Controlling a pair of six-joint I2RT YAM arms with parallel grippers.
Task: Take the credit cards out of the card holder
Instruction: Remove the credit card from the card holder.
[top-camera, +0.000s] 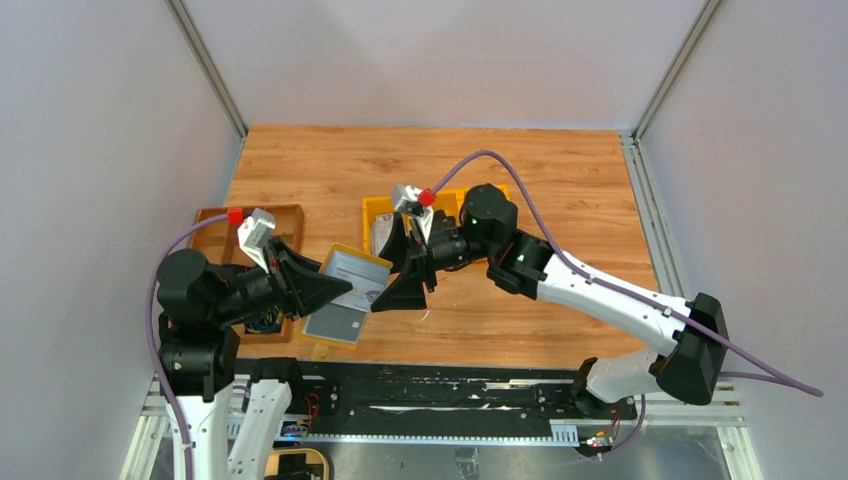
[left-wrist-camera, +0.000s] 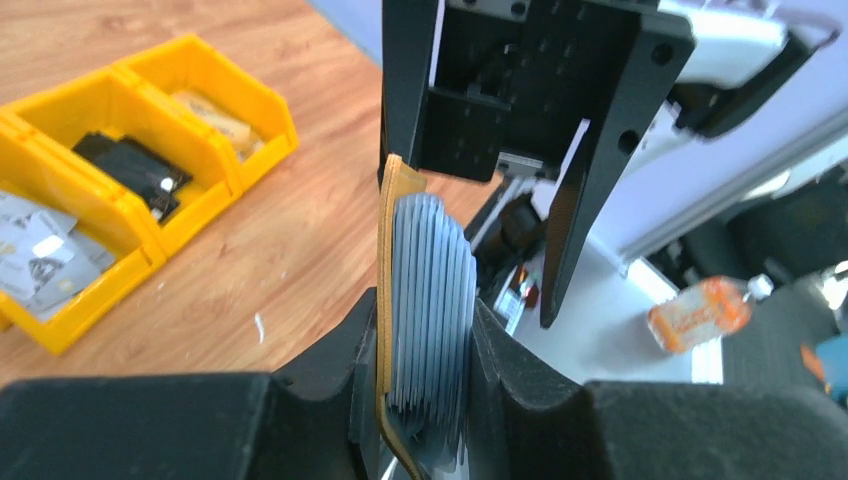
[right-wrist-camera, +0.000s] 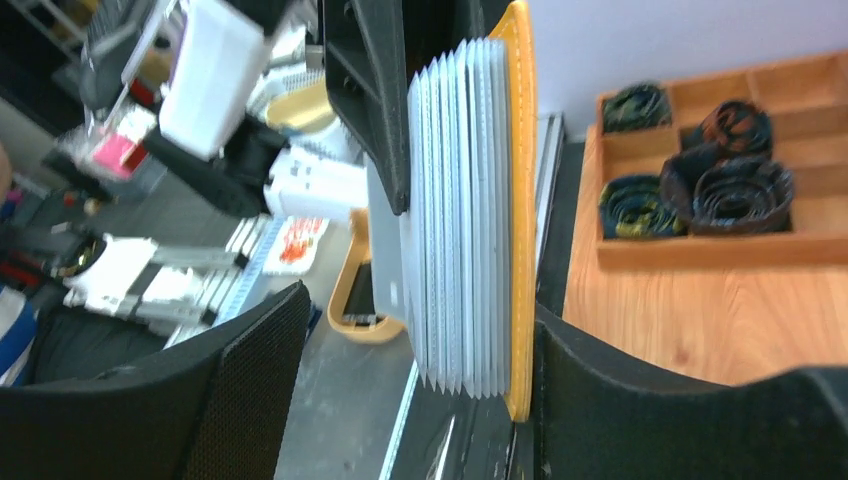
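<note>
The mustard-yellow card holder (top-camera: 345, 295) hangs open above the table, its grey pocket leaves fanned out. My left gripper (left-wrist-camera: 425, 330) is shut on it, one finger against the yellow cover (left-wrist-camera: 388, 270) and the other against the grey leaves (left-wrist-camera: 432, 290). My right gripper (right-wrist-camera: 420, 310) is open around the holder's other end. Its right finger (right-wrist-camera: 640, 400) touches the yellow cover (right-wrist-camera: 520, 200), while its left finger (right-wrist-camera: 250, 400) stands well off the leaves (right-wrist-camera: 460, 200). I cannot tell credit cards from leaves inside the holder. Loose grey cards (left-wrist-camera: 40, 260) lie in a yellow bin.
Joined yellow bins (left-wrist-camera: 215, 85) stand on the wood table behind the grippers, one with cards and one with a black item (left-wrist-camera: 130, 165). A brown compartment tray (right-wrist-camera: 615, 255) with dark coiled items sits at the left, under my left arm (top-camera: 215, 285).
</note>
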